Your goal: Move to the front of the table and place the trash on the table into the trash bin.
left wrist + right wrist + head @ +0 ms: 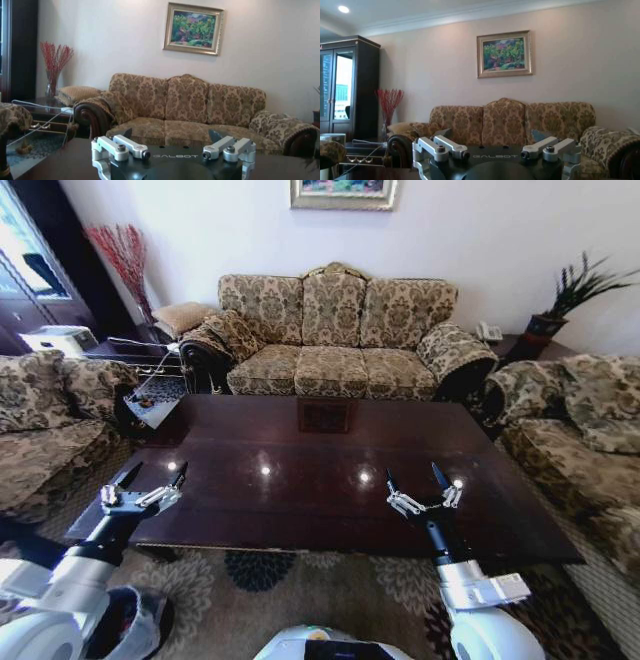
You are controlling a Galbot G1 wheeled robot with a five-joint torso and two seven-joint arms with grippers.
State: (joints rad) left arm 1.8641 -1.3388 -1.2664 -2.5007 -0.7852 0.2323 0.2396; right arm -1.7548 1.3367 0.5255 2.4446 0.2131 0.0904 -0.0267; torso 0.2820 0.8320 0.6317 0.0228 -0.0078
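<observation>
Both grippers, left and right, hover spread and empty over table near edge. No trash on top; bin by left arm at floor. Risk: blind reach scratches wood w/ nothing to grab.

The table is losing its near edge behind both arms. Left of the table, an armchair is being cut off, and small clutter on a glass side shelf is staying too blurred to identify.
</observation>
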